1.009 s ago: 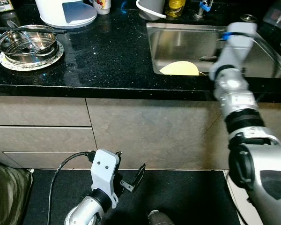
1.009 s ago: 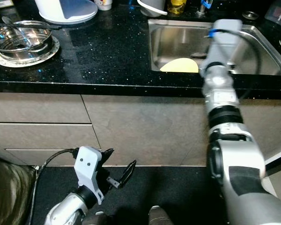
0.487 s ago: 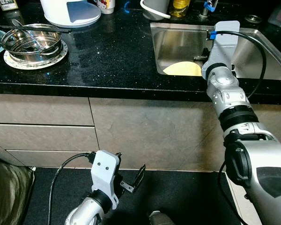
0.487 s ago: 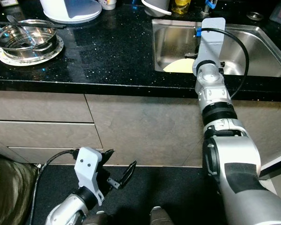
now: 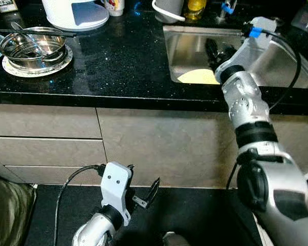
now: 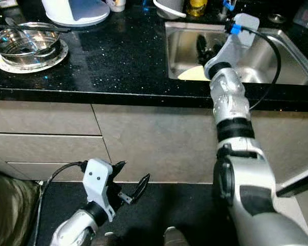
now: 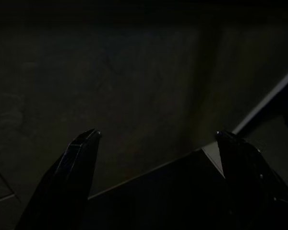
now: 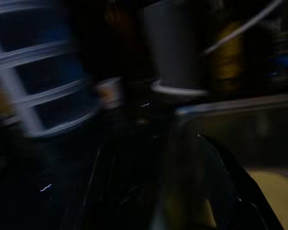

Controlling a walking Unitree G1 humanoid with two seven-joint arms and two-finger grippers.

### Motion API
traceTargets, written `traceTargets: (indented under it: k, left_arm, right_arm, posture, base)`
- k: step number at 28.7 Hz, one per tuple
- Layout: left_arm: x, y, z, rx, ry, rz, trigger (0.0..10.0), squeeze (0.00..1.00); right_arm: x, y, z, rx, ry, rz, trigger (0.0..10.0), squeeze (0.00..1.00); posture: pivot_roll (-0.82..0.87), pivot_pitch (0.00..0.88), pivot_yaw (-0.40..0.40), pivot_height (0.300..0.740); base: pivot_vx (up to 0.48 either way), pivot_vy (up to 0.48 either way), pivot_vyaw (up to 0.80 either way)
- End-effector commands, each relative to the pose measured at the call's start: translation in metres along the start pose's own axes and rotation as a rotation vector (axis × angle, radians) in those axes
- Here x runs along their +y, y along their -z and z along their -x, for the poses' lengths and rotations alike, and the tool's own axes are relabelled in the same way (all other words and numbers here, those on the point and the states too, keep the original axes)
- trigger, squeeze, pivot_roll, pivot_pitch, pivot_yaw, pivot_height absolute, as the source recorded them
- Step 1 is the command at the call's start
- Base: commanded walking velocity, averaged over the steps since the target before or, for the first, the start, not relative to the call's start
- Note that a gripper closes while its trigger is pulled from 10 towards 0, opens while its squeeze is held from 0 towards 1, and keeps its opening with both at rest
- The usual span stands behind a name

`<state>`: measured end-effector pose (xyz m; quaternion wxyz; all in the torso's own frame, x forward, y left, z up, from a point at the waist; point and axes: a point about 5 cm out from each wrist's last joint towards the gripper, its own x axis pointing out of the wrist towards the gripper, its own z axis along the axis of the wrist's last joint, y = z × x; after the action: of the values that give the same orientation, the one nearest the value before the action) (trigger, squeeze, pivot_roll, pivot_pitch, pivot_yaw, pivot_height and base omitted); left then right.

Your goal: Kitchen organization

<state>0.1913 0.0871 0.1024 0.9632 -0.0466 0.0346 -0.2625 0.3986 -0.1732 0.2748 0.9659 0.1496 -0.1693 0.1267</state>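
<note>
moving over the sink point(image 5: 277, 61) with the right gripper point(image 5: 214, 50), fingers apart and holding nothing, the yellow plate point(image 5: 197, 77) lying inside; left gripper point(image 5: 143, 192) idle, spread wide.

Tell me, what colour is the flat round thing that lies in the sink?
Pale yellow. The flat round thing shows best in the left eye view, low in the sink.

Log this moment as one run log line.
right gripper: over sink, above yellow plate, fingers unclear | left gripper: idle, open, low by cabinet | steel bowl: on counter
</note>
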Motion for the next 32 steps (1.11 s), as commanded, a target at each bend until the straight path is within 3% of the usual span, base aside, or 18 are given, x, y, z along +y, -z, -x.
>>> traceTargets:
  k: [1, 2, 3, 4, 8, 14, 15, 17, 19, 25, 26, 27, 29, 32]
  left_arm:
    - [0.001, 0.004, 0.001, 0.015, -0.007, -0.005, 10.0, 0.00]
    - [0.001, 0.004, 0.001, 0.015, -0.007, -0.005, 10.0, 0.00]
    - [0.003, 0.004, 0.001, 0.017, -0.013, -0.015, 10.0, 0.00]
    - [0.004, 0.004, 0.001, 0.020, -0.015, -0.017, 10.0, 0.00]
    - [0.006, 0.007, 0.000, 0.041, -0.015, -0.024, 10.0, 0.00]
    - [0.013, 0.009, 0.000, 0.055, -0.028, -0.046, 10.0, 0.00]
    - [0.017, 0.010, 0.000, 0.057, -0.049, -0.060, 10.0, 0.00]
    - [0.019, 0.010, 0.000, 0.058, -0.064, -0.067, 10.0, 0.00]
    - [0.027, 0.011, 0.000, 0.063, -0.112, -0.086, 10.0, 0.00]
    - [0.036, 0.012, 0.000, 0.068, -0.162, -0.092, 10.0, 0.00]
    - [0.041, 0.014, 0.000, 0.069, -0.191, -0.092, 10.0, 0.00]
    - [0.041, 0.014, 0.000, 0.069, -0.191, -0.092, 10.0, 0.00]
    - [0.044, 0.015, -0.001, 0.069, -0.209, -0.084, 10.0, 0.00]
    - [0.048, 0.016, -0.002, 0.068, -0.228, -0.080, 10.0, 0.00]
  right_arm:
    - [0.010, 0.004, 0.012, -0.015, -0.136, -0.059, 10.0, 0.00]
    - [0.010, 0.004, 0.012, -0.015, -0.136, -0.059, 10.0, 0.00]
    - [0.017, 0.003, 0.027, -0.038, -0.248, -0.153, 10.0, 0.00]
    - [0.020, 0.003, 0.035, -0.044, -0.315, -0.186, 10.0, 0.00]
    - [0.022, 0.006, 0.053, -0.044, -0.406, -0.219, 10.0, 0.00]
    - [-0.002, 0.023, 0.078, 0.028, -0.332, -0.165, 10.0, 0.00]
    - [-0.009, 0.028, 0.092, 0.052, -0.317, -0.159, 10.0, 0.00]
    - [-0.012, 0.031, 0.099, 0.065, -0.315, -0.158, 10.0, 0.00]
    - [-0.021, 0.048, 0.126, 0.167, -0.295, -0.131, 10.0, 0.00]
    - [-0.039, 0.079, 0.154, 0.332, -0.171, -0.019, 10.0, 0.00]
    - [-0.045, 0.096, 0.170, 0.422, -0.114, 0.048, 10.0, 0.00]
    - [-0.045, 0.096, 0.170, 0.422, -0.114, 0.048, 10.0, 0.00]
    - [-0.050, 0.106, 0.180, 0.483, -0.079, 0.146, 10.0, 0.00]
    - [-0.048, 0.119, 0.194, 0.554, -0.090, 0.124, 10.0, 0.00]
  posture:
    - [0.13, 0.075, -0.079, 0.736]
    - [0.13, 0.075, -0.079, 0.736]
    - [0.13, 0.073, -0.074, 0.736]
    - [0.13, 0.068, -0.069, 0.736]
    - [0.13, 0.062, -0.064, 0.736]
    - [0.12, 0.046, -0.053, 0.736]
    - [0.12, 0.042, -0.051, 0.736]
    - [0.12, 0.037, -0.050, 0.736]
    - [0.12, 0.022, -0.052, 0.736]
    - [0.11, 0.009, -0.054, 0.736]
    - [0.11, 0.004, -0.055, 0.736]
    - [0.11, 0.004, -0.055, 0.736]
    - [0.11, 0.000, -0.056, 0.736]
    - [0.11, 0.000, -0.054, 0.736]
  base:
    - [0.000, 0.000, 0.00]
    - [0.000, 0.000, 0.00]
    - [0.000, 0.000, 0.00]
    - [0.000, 0.000, 0.00]
    - [0.000, 0.000, 0.00]
    - [0.000, 0.000, 0.00]
    - [0.000, 0.000, 0.00]
    - [0.000, 0.000, 0.00]
    - [0.000, 0.000, 0.00]
    - [0.000, 0.000, 0.00]
    - [0.000, 0.000, 0.00]
    - [0.000, 0.000, 0.00]
    - [0.000, 0.000, 0.00]
    - [0.000, 0.000, 0.00]
